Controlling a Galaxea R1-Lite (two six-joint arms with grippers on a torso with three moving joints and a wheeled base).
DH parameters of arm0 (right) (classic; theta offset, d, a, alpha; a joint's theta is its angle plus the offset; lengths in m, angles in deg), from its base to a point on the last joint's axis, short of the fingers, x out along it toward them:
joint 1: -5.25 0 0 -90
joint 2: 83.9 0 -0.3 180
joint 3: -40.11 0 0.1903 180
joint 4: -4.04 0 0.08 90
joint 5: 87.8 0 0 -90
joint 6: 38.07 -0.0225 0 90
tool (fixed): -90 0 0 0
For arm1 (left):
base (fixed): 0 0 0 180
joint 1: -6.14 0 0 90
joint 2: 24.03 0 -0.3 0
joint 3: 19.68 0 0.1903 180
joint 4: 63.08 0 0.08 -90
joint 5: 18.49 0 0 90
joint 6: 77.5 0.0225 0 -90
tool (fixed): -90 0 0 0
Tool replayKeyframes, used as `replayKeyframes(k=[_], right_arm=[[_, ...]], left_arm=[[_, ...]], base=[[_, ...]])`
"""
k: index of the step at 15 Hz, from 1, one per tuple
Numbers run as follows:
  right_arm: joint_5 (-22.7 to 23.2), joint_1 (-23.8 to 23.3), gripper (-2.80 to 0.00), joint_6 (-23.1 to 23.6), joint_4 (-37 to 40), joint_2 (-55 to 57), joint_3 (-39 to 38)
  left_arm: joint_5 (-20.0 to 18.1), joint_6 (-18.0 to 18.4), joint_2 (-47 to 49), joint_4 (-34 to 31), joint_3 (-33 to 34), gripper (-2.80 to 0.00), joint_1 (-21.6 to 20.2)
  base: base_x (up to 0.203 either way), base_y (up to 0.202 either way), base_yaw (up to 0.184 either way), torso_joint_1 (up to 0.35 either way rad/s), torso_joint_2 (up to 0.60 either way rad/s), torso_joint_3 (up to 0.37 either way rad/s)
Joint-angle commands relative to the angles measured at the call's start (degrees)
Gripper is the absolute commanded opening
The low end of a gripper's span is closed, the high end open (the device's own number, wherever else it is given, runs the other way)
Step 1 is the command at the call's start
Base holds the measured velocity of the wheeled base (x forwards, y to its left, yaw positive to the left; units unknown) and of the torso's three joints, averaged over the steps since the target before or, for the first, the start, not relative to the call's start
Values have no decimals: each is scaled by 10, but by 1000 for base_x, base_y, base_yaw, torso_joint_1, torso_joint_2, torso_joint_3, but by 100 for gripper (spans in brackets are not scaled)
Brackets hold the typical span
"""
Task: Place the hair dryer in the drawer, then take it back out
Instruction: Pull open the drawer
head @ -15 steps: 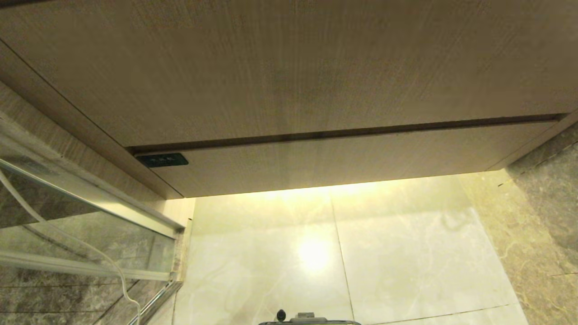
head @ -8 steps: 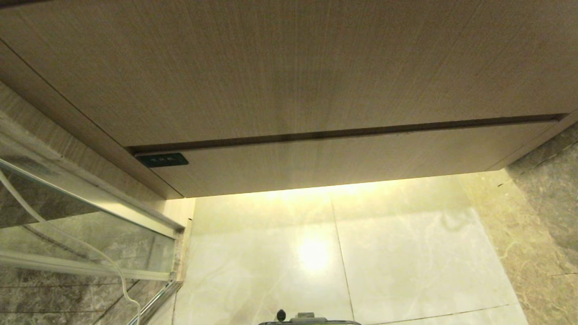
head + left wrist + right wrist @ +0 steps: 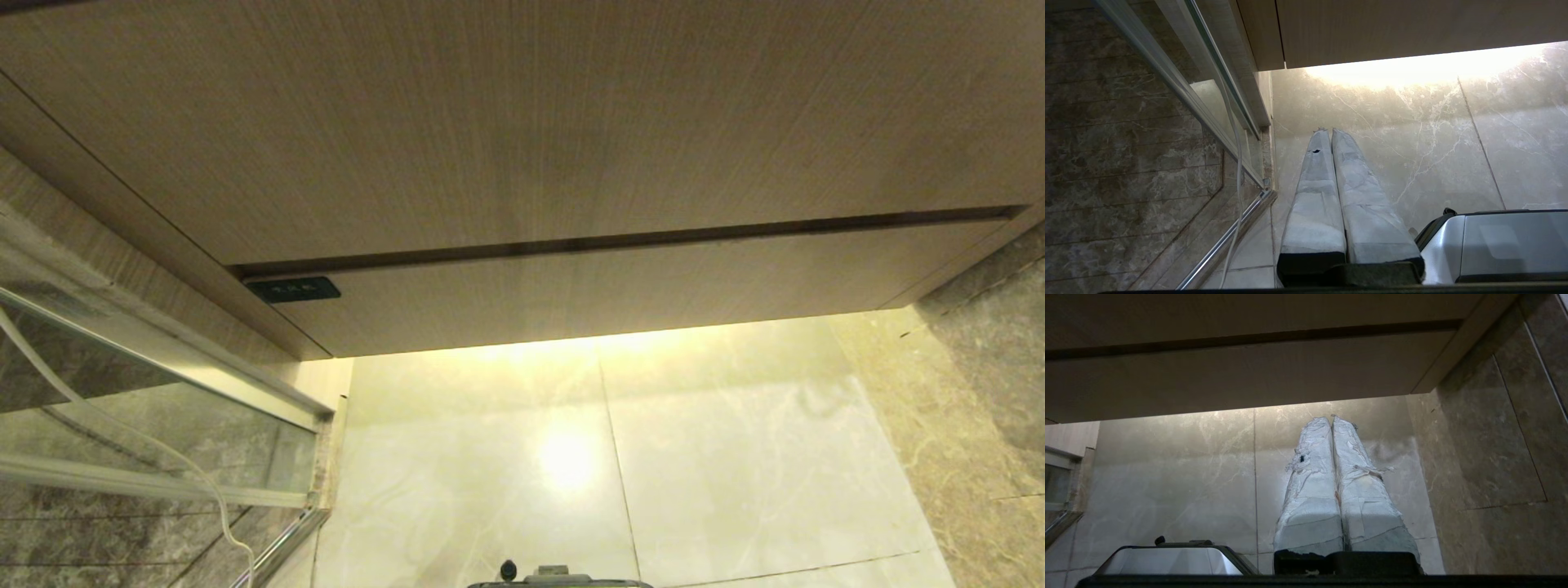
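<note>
Drawer (image 3: pixel 620 294) closed flush under taller cabinet panel (image 3: pixel 522 122); black label (image 3: pixel 293 288) at its left front corner.
Hair dryer nowhere visible; only a white cord (image 3: pixel 122 433) in front of the glass door (image 3: pixel 155 408). Left gripper (image 3: pixel 1329 131) and right gripper (image 3: pixel 1331 418) both clenched, empty, over pale floor tiles (image 3: pixel 735 457).

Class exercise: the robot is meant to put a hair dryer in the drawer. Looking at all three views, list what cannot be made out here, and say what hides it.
- Hair dryer: in no view; only a white cord runs off the head view's lower edge.
- Inside of the drawer: hidden by its shut front.
- Words on the black label: too small.
- Both arms: outside the head view; the left claw and right claw show only in their wrist views, empty.
</note>
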Motion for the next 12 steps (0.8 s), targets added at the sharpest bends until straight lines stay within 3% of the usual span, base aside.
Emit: replayKeyframes(k=[1, 6, 8, 12], right_arm=[[16, 2, -280, -2, 10, 135, 69], [109, 12, -280, -28, 98, 186, 81], [116, 48, -280, -49, 148, 186, 83], [159, 54, -280, -59, 207, 170, 83]], left_arm=[[0, 0, 0, 0, 0, -280, 0], [0, 0, 0, 0, 1, -280, 0], [0, 0, 0, 0, 0, -280, 0], [0, 0, 0, 0, 1, -280, 0]], base=[[0, 0, 0, 0, 0, 0], [0, 0, 0, 0, 0, 0], [0, 0, 0, 0, 0, 0], [0, 0, 0, 0, 0, 0]])
